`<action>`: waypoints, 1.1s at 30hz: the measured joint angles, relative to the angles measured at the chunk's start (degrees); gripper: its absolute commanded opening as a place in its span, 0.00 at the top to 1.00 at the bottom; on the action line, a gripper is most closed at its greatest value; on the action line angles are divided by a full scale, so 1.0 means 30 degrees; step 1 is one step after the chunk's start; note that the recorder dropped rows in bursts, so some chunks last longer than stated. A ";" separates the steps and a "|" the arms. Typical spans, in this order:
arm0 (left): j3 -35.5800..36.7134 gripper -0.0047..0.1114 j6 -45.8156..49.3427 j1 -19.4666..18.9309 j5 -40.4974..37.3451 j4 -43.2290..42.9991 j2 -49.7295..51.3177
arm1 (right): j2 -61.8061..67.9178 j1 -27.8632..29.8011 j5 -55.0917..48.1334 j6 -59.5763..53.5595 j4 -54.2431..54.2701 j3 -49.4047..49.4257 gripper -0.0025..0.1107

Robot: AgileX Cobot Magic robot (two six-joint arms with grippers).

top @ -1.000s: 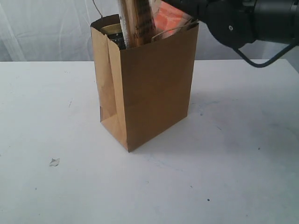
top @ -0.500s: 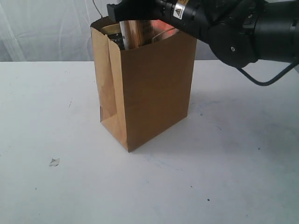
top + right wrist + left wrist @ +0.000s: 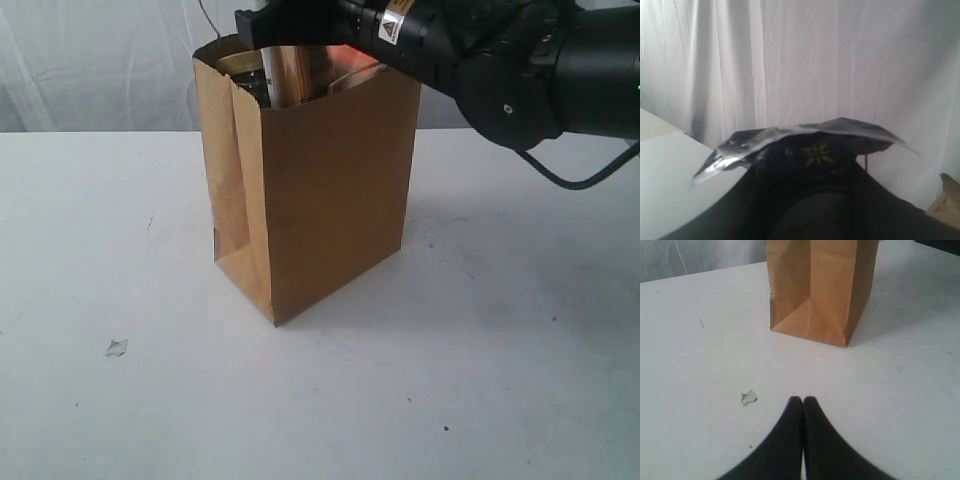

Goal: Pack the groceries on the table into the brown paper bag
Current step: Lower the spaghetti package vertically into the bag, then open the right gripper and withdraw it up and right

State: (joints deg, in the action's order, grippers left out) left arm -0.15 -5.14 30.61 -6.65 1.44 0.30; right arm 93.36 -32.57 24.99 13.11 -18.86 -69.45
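Right pincer (image 3: 295,30) – closed on the top end of the spaghetti pack (image 3: 295,72). My wrist camera shows the crimped film seal spreading just past my fingers, so I judge the grip to be on the seal end. Holding it there keeps the pack upright and lets its lower part go into the bag (image 3: 320,200) first.

The bag stands upright at the centre of the bench (image 3: 500,350), mouth open. My right arm reaches it from 2 o'clock and hangs directly over the mouth. The pack sits at the front of the opening. A gold jar (image 3: 238,63) lid shows at its 9 o'clock and a strip of orange pouch (image 3: 345,52) at its 3 o'clock.

Left pincer (image 3: 803,401) – closed, empty, low over the bench and well clear of the bag. No groceries remain on the visible bench. Only a white scrap (image 3: 117,347) lies at 8 o'clock from the bag, and it is not cargo.

Next step, as I judge it: release once the pack rests on the bag floor.
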 measured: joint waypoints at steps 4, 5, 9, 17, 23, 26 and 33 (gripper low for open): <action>0.0000 0.96 0.0000 0.0000 0.0000 0.0000 0.0000 | -0.0218 0.0000 -0.0252 0.0000 0.0015 0.0042 0.89; 0.0000 0.96 0.0000 0.0000 0.0000 0.0000 0.0000 | -0.0258 0.0000 -0.0301 0.0000 0.0015 0.0080 0.84; 0.0000 0.96 0.0000 0.0000 0.0000 0.0000 0.0000 | -0.0615 0.0000 -0.0723 0.0000 0.0015 0.0201 0.62; 0.0000 0.96 0.0000 0.0000 0.0000 0.0000 0.0000 | -0.0818 0.0000 -0.1765 0.0424 0.0314 0.0235 0.52; 0.0000 0.96 0.0000 0.0000 0.0000 0.0000 0.0000 | -0.0924 0.0000 -0.1949 0.0777 0.0314 0.0235 0.52; 0.0000 0.96 0.0000 0.0000 0.0000 0.0000 0.0000 | -0.0990 0.0000 -0.2526 0.0777 0.0314 0.0235 0.52; 0.0000 0.96 0.0000 0.0000 0.0000 0.0000 0.0000 | -0.1395 0.0000 -0.2917 0.0808 0.0314 0.0235 0.52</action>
State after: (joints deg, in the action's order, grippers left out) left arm -0.15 -5.14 30.61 -6.65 1.44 0.30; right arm 89.18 -32.57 16.24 15.53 -17.92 -68.75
